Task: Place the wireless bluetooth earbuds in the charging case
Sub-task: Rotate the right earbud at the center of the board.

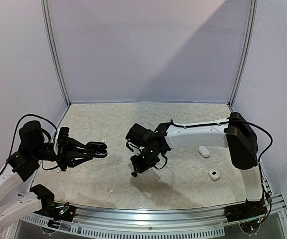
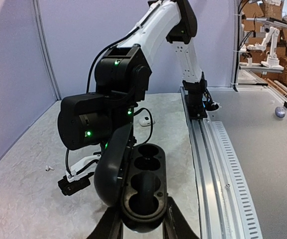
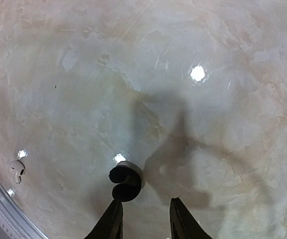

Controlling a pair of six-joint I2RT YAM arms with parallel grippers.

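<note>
Left gripper (image 1: 81, 151): closed on the black charging case (image 2: 143, 194) and holding it off the worktop (image 1: 98, 119). Lid hinged open to one side. The wells face the left wrist camera and look empty.

Right gripper (image 3: 146, 201): jaws part open, clear gap between them. It hangs above mid-worktop, near the case but apart from it.

Black earbud (image 3: 126, 181): sits at the tip of one finger, not across the gap. It looms large beside the white earbud (image 3: 16, 169) lying on the worktop near the front rail, so it is probably lifted. Cannot tell if it is truly pinched or only resting against the finger.

Two white cases (image 1: 204, 152) lie on the worktop, far right, under the right arm.

Step in hand, as I judge it: securing the black earbud, ahead of carrying it to the open case.

Next move calls for:
- a firm hold on the bud between both finger pads
- a short travel left to the case
- the bud lined up over the matching well, stem end down
- a gentle lowering while the left arm keeps the case steady

Risk: the bud is small and sits off-centre at the tip, so it could slip or twist on the way.
</note>
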